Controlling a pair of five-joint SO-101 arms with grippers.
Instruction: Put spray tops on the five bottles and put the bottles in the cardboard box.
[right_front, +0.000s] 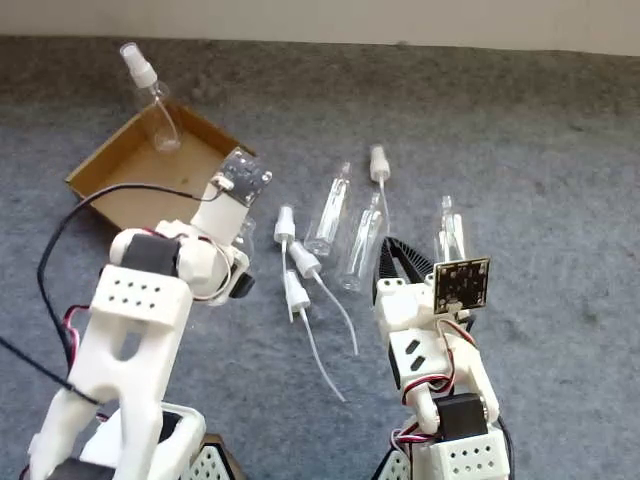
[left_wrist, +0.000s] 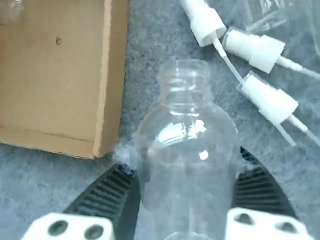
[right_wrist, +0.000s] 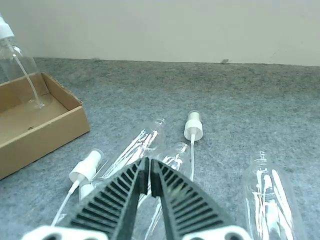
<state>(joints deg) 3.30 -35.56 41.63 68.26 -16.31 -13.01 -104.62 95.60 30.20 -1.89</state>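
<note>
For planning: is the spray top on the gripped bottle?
Off. The bottle in the left gripper has an open, bare neck.

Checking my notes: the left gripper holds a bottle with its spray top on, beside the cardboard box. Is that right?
No: the left wrist view shows the bottle in the left gripper with an open neck, no spray top, beside the cardboard box.

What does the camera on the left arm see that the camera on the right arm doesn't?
Left wrist view, not the right: the left gripper clamped on a topless clear plastic bottle. Right wrist view, not the left: the right gripper shut and empty, and a capped clear bottle standing in the brown cardboard box. Both: that box, loose white spray tops and the grey carpet.
</note>
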